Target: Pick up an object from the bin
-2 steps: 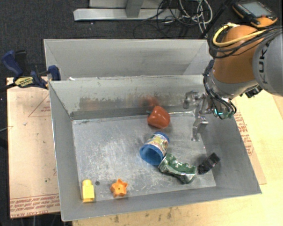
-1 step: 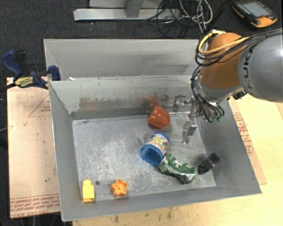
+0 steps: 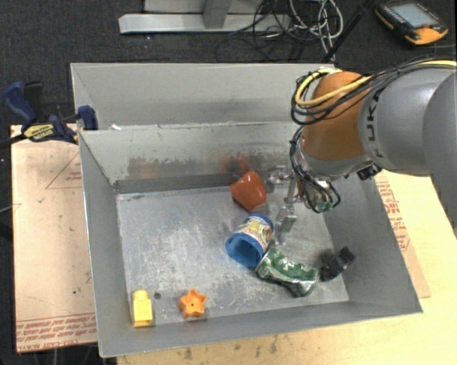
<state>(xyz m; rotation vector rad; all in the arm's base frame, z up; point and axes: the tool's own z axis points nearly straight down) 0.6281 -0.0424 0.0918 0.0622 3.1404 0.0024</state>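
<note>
From the camera view, the arm [image 3: 415, 124] comes in from the right, its orange cover [image 3: 332, 124] hanging above the bin's [image 3: 103, 244] right half. The gripper [image 3: 285, 222] points down into the middle of the floor, and its tip sits just beside the upper right edge of a blue cup [image 3: 250, 241]. That cup lies on its side, printed label up, with its blue mouth facing the lower left. Whether the tip touches it, I can't say. How wide the claw stands is not clear from here either, and nothing shows in its grasp.

Just above the blue cup, near the back wall, there's an orange-red cup [image 3: 248, 189], tipped over and apart from the gripper. Down to the right, a green crumpled wrapper [image 3: 287, 271] lies right against the blue cup's lower side. A small black piece [image 3: 336, 262] sits just beside the wrapper.

Well away in the front left corner, a yellow block [image 3: 142, 308] stands near an orange star-shaped toy [image 3: 192, 302].
</note>
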